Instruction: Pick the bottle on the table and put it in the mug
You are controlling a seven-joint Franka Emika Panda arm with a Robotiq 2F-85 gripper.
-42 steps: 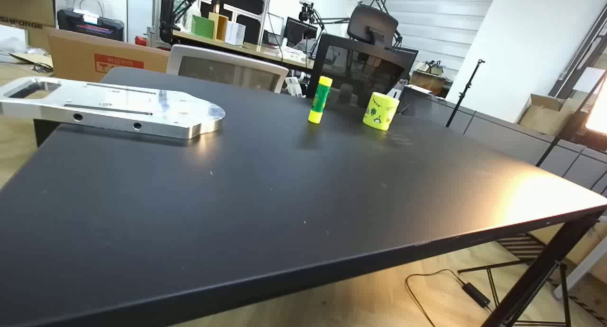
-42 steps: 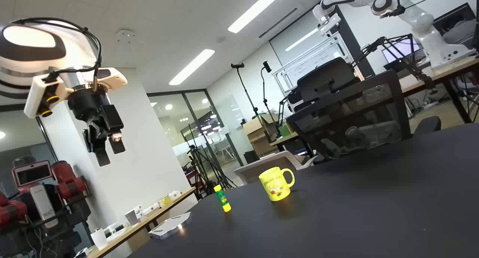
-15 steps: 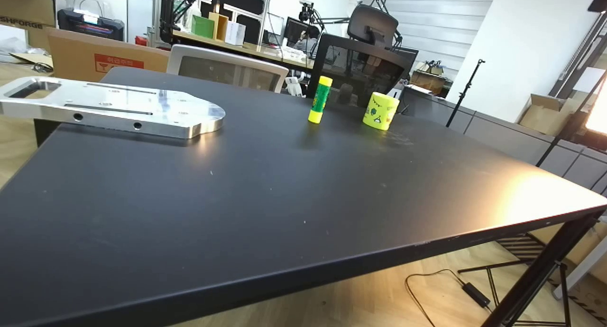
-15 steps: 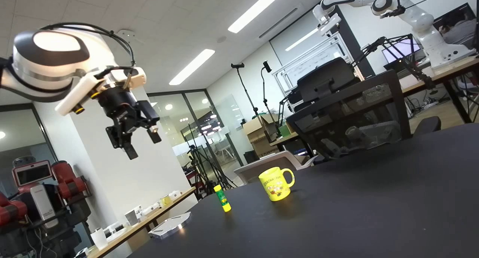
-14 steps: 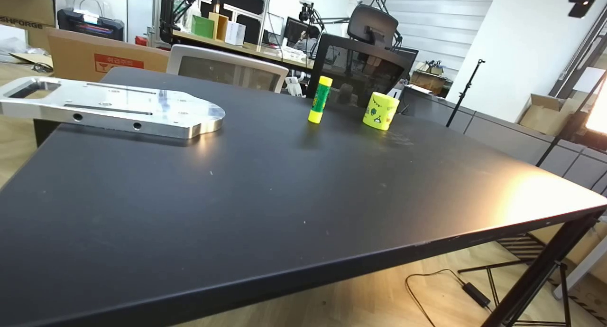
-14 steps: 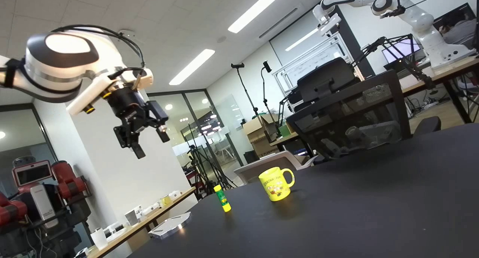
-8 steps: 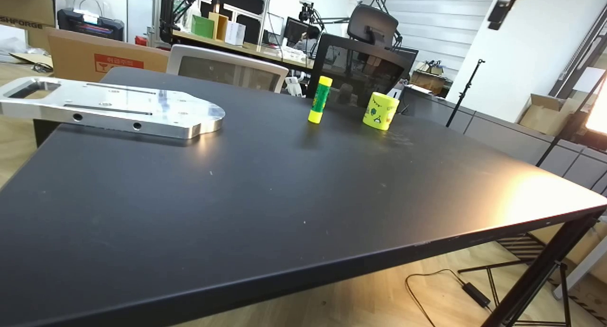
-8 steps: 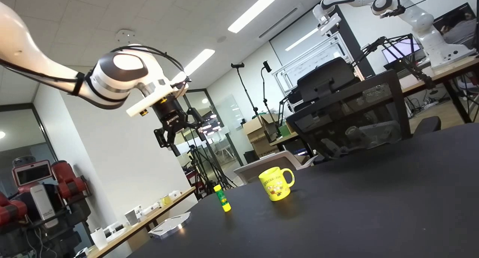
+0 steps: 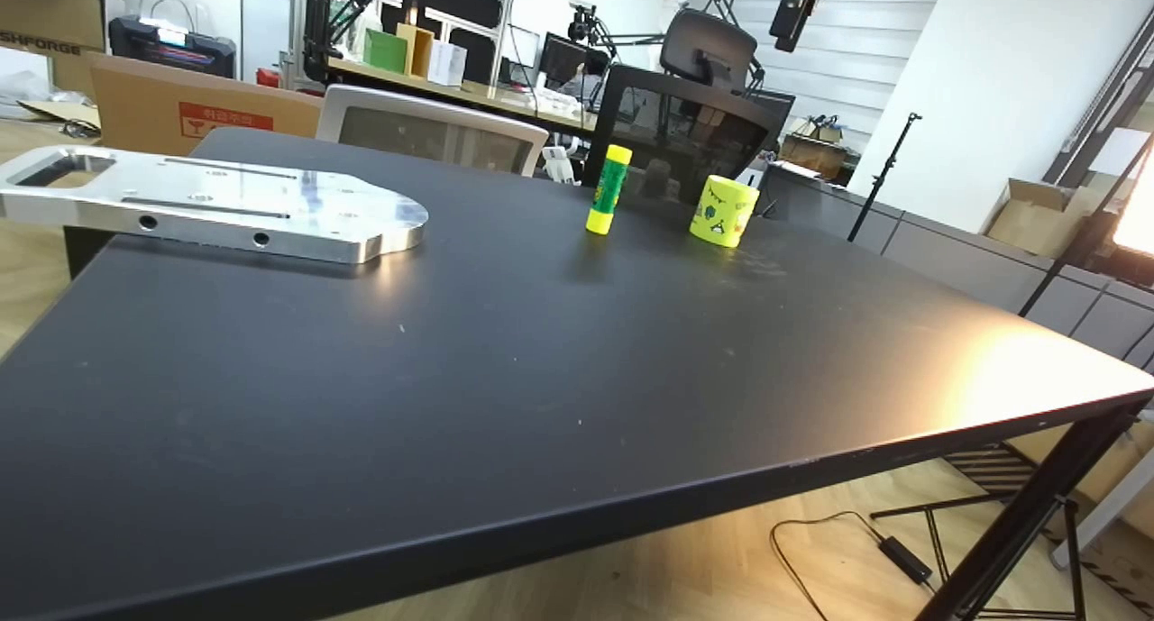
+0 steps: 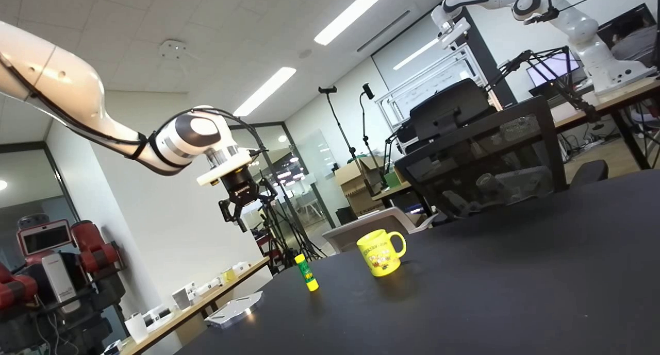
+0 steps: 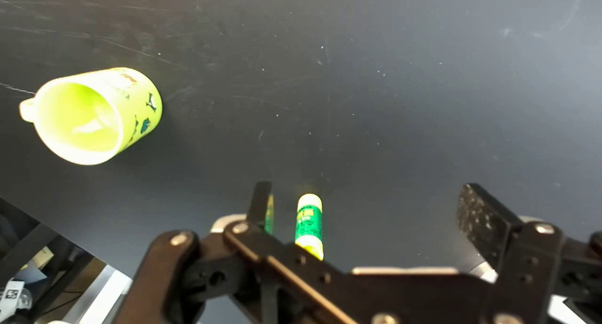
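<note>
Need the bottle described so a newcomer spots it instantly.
On the black table, in both exterior views, find the metal plate and the mug. The bottle stands upright between them. Unlike the wide yellow mug, it is slim, green-bodied and yellow at both ends.

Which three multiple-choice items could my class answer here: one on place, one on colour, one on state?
1. In the wrist view, where is the mug relative to the bottle?
A) right
B) left
C) below

2. What colour is the bottle's middle?
A) green
B) red
C) white

3. How do the jaws stand?
A) shut on the bottle
B) shut, empty
C) open

1 B: it sits nearer that picture's left edge.
2 A: green shows between yellow ends.
3 C: the wrist view shows them wide apart.
</note>
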